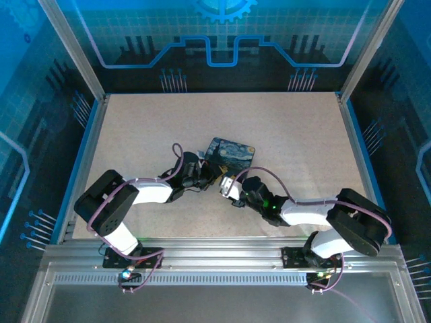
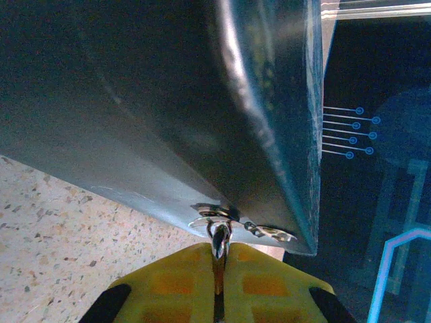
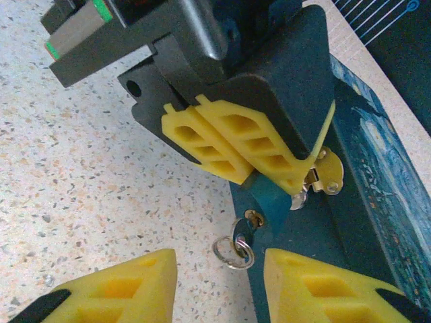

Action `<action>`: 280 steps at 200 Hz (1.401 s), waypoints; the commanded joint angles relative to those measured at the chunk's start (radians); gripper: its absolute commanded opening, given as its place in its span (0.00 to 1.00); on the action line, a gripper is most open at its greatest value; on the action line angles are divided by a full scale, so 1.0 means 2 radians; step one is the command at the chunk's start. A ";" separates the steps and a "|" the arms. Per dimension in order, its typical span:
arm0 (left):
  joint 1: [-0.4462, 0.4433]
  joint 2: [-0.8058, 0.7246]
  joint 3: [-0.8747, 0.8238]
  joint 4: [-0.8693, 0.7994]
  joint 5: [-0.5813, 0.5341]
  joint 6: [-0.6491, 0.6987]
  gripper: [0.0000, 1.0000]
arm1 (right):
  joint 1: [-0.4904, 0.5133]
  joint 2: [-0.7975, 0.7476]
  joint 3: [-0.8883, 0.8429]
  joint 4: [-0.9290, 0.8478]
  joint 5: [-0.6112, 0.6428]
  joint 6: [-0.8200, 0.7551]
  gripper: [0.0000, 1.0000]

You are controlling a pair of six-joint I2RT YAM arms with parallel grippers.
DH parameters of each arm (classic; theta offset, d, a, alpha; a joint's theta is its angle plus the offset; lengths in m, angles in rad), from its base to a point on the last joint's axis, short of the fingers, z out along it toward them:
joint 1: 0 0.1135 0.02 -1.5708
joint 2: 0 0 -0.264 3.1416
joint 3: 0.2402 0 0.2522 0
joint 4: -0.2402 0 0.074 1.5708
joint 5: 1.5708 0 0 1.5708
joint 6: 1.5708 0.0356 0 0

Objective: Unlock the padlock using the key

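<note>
Alignment matters: our left gripper (image 3: 286, 173) clamps the padlock (image 3: 269, 200) against the starry tin (image 3: 384, 175), key (image 3: 240, 233) in its keyhole; our right gripper (image 3: 219, 264), jaws apart, straddles it, so we close squarely before twisting

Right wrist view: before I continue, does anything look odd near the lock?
Nothing damaged. The tiny dark metal key sits unheld in the small dark-bluish metal padlock, right hand open either side of it.

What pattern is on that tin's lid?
The tin has a dark-blue, swirling starry-night print, clearest in the top external view.
</note>
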 commanded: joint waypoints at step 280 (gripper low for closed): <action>-0.011 0.008 0.010 -0.003 -0.018 0.021 0.12 | -0.040 0.045 0.038 0.013 -0.085 0.379 0.00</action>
